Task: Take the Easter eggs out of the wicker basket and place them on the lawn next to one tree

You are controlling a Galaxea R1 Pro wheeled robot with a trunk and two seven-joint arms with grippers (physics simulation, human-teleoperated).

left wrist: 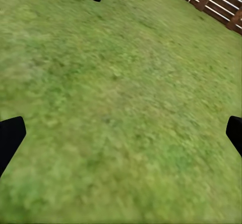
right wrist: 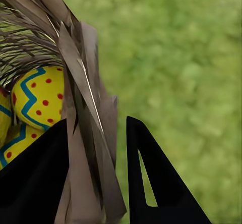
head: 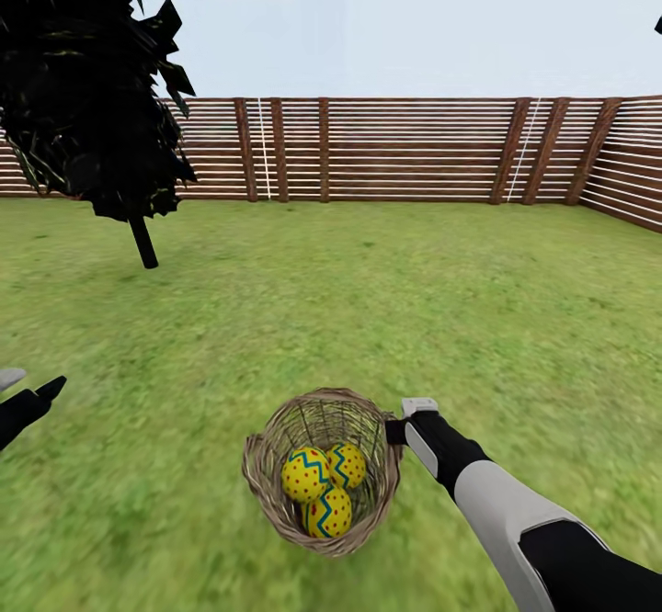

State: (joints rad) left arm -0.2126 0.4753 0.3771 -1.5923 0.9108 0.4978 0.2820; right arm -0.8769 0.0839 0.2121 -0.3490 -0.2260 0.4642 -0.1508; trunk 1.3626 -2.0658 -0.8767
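Three Easter eggs are lying in the wicker basket held above the lawn; the right gripper is clamping its rim, while the left gripper is hanging spread wide, empty.

A black-trunked tree with near-black foliage fills the upper left of the frame. A brown slatted fence runs across the upper half, under pale blue sky.
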